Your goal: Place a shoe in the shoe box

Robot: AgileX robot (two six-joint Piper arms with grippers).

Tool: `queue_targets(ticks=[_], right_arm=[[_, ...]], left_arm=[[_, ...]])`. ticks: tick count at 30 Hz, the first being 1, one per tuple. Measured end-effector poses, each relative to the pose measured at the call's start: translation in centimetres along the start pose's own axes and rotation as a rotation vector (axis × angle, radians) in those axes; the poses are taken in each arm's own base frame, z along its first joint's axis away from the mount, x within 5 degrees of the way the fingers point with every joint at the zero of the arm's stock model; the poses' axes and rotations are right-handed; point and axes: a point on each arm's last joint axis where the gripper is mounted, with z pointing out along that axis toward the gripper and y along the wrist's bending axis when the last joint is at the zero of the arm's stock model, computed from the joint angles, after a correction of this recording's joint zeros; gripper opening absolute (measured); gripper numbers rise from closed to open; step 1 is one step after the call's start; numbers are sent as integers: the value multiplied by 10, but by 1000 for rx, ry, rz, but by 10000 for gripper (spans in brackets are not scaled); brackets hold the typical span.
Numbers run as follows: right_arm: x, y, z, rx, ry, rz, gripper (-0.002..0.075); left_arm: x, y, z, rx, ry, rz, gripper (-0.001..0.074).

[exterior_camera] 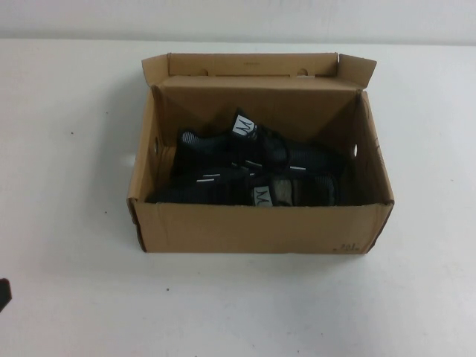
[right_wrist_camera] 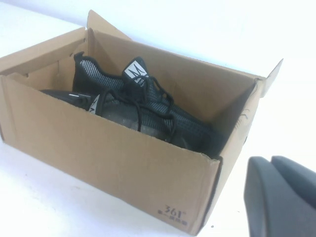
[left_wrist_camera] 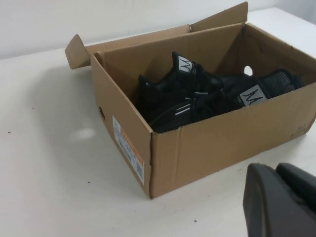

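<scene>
The brown cardboard shoe box (exterior_camera: pixel 253 227) stands open in the middle of the table, with its flap lid folded back at the far side. Two black sneakers with white tongue tags lie inside: one toward the back (exterior_camera: pixel 223 145), one along the front wall (exterior_camera: pixel 212 190). The left wrist view shows the box (left_wrist_camera: pixel 222 143) and both shoes (left_wrist_camera: pixel 192 94). The right wrist view shows the box (right_wrist_camera: pixel 98 143) and a shoe (right_wrist_camera: pixel 143 106). My left gripper (left_wrist_camera: pixel 274 169) is shut and empty, well above the table off the box's front left. My right gripper (right_wrist_camera: pixel 270 161) is shut and empty, off the front right corner.
The white table (exterior_camera: pixel 74 282) spreads out on all sides of the box, and a white wall runs along the back. A dark bit of the left arm (exterior_camera: pixel 4 294) shows at the high view's left edge.
</scene>
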Motion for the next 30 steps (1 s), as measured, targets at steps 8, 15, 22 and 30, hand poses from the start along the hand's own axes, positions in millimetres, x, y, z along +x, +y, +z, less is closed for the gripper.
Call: queue_targets(ticks=[8, 15, 22, 30], right_arm=[[0, 0, 0, 0, -2, -2, -17], [0, 0, 0, 0, -2, -2, -17], [0, 0, 0, 0, -2, -2, -17], [0, 0, 0, 0, -2, -2, -17]], left_arm=[[0, 0, 0, 0, 0, 0, 1], [11, 2, 0, -45, -26, 24, 1], [51, 16, 4, -262, -164, 14, 1], [119, 27, 28, -362, 22, -171, 1]])
